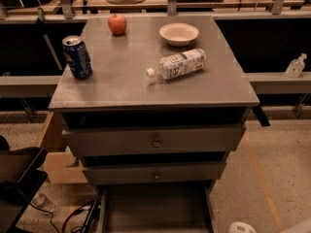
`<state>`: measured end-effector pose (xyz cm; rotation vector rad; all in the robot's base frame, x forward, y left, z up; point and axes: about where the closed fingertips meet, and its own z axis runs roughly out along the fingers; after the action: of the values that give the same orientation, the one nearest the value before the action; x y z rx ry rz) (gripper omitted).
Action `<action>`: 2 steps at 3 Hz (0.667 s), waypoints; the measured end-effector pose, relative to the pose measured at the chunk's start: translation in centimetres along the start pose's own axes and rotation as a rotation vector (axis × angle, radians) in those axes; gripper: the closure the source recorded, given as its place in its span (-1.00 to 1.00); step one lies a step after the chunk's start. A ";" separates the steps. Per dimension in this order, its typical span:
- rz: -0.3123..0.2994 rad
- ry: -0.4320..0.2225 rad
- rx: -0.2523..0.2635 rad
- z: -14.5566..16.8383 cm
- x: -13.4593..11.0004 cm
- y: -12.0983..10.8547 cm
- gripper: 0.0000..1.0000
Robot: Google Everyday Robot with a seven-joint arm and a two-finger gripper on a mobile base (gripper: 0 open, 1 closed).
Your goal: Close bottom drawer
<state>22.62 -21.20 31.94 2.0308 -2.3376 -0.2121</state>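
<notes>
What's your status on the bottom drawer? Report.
Gripper low at view's bottom right edge. Bottom drawer pulled out, left of it, apart. Nothing seen blocking the drawer.

Gripper (241, 227) bottom right, mostly cut off; bottom drawer (155, 210) front cropped.

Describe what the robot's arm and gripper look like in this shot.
Little of it shows. The gripper appears only as a rounded white shell at the bottom edge, just right of the open bottom drawer. A pale, smooth arm section fills the bottom right corner. No cables or markings can be made out on either part.
</notes>
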 end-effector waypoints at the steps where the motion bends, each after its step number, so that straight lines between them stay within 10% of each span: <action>1: -0.033 -0.022 -0.040 4.2 -2.9 1.2 -0.63; 2: -0.082 -0.034 -0.052 9.0 -5.7 1.7 -0.20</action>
<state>20.69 -14.61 23.59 2.1169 -2.2452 -0.3091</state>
